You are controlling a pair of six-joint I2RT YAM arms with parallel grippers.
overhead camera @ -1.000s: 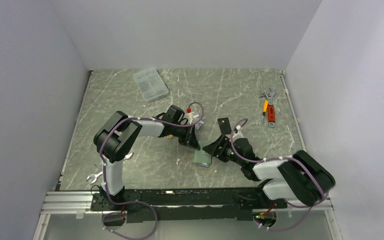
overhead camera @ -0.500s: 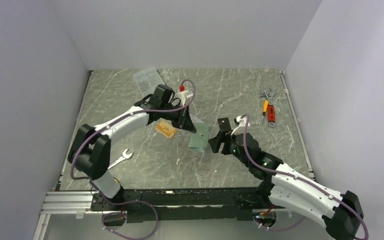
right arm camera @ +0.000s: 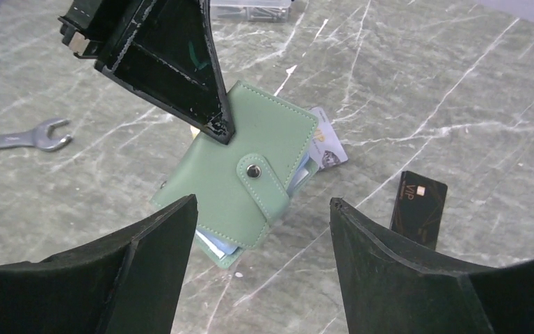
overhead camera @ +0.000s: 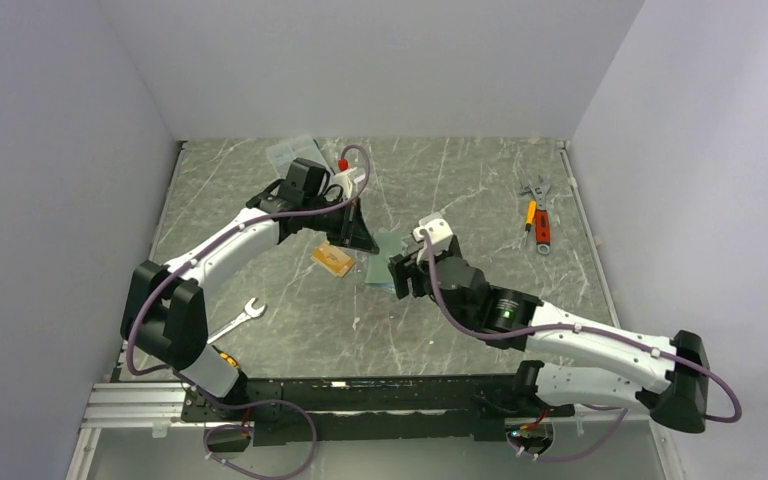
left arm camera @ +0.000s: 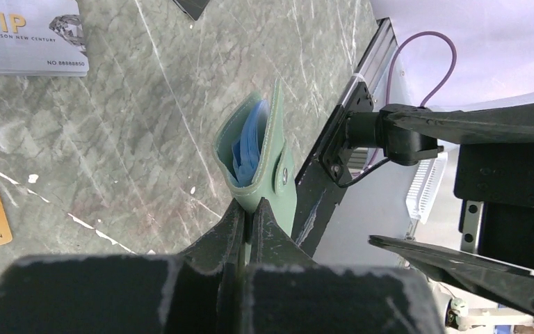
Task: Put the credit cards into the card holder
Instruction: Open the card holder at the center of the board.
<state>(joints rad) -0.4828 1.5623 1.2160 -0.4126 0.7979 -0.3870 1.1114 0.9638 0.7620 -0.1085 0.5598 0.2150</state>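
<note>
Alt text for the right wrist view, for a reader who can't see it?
The left tool pinches the upper edge of the grey-green card holder, snap tab facing the camera, framed by the open right tool. A silvery-white card shows behind it; a black card and a wrench lie on the marbled table.

The grey marbled desk (overhead camera: 460,180) carries a gold card (overhead camera: 332,259), perhaps two overlapped, a silver card (left arm camera: 28,35) and a black card (right arm camera: 419,207) near the middle. A spanner (overhead camera: 240,317) lies front-left, a clear box (overhead camera: 288,153) far-left, an orange tool (overhead camera: 543,235) far-right.
</note>
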